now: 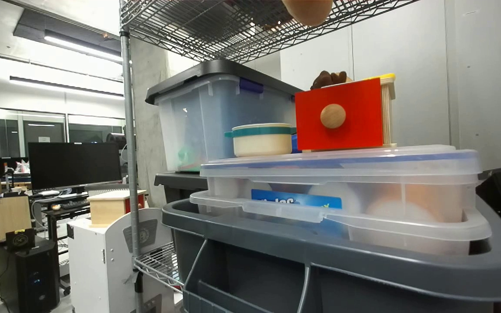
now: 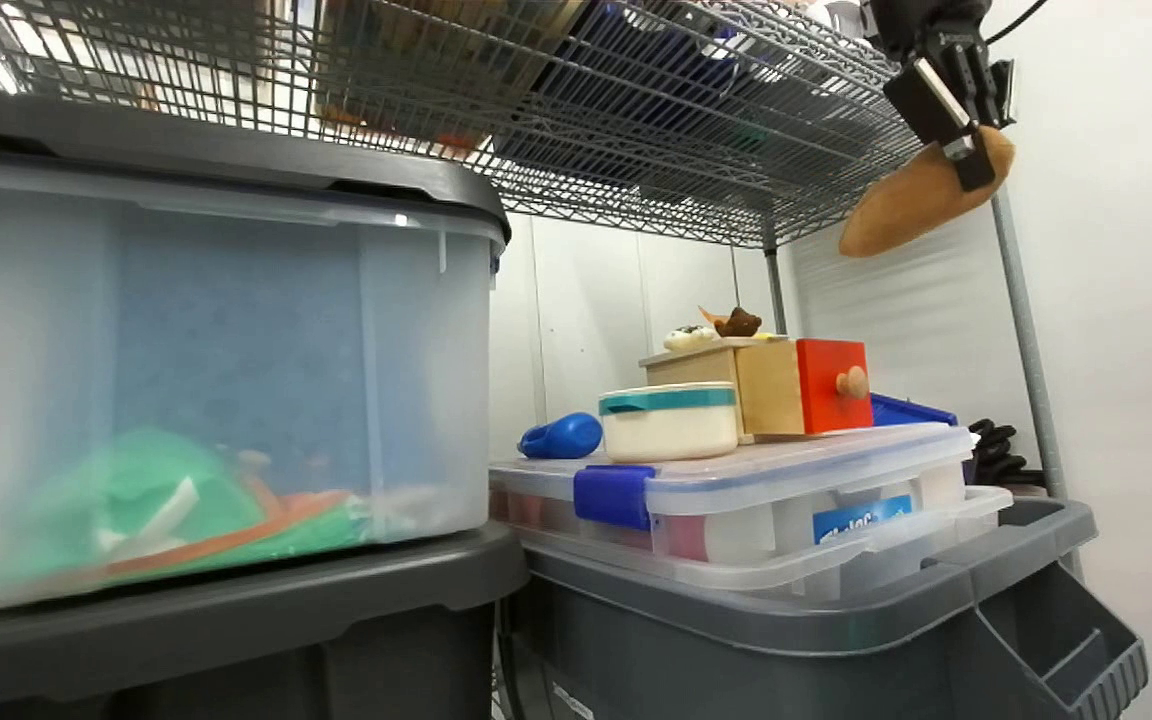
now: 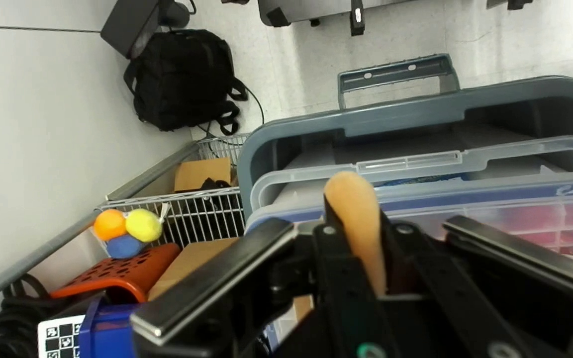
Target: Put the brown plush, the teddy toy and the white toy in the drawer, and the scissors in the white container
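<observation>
So the fingers (image 2: 974, 172) are pinching a long tan plush (image 2: 896, 210) near its upper end, way up in the upper right of the frame. I'm guessing that's the task's brown plush, with the dark brown toy (image 2: 739, 323) as the teddy.

The drawer (image 2: 816, 388) sits right of centre and looks slid out of its wooden casing (image 2: 691, 365). Key bit: it's below and left of the fingers, well apart, and the plush's long axis slopes from upper right to lower left, so the free end points roughly that way. In an exterior view just the rounded tip dips in at the top edge, above the red front. Only 1 arm, so no choosing there.

I'd say lowering comes next, maybe with a turn so the plush doesn't hang up across the drawer's rim. White toy (image 2: 689, 338) is on top of the casing, white container (image 2: 671, 430) just left of the drawer. Can't spot the scissors.
</observation>
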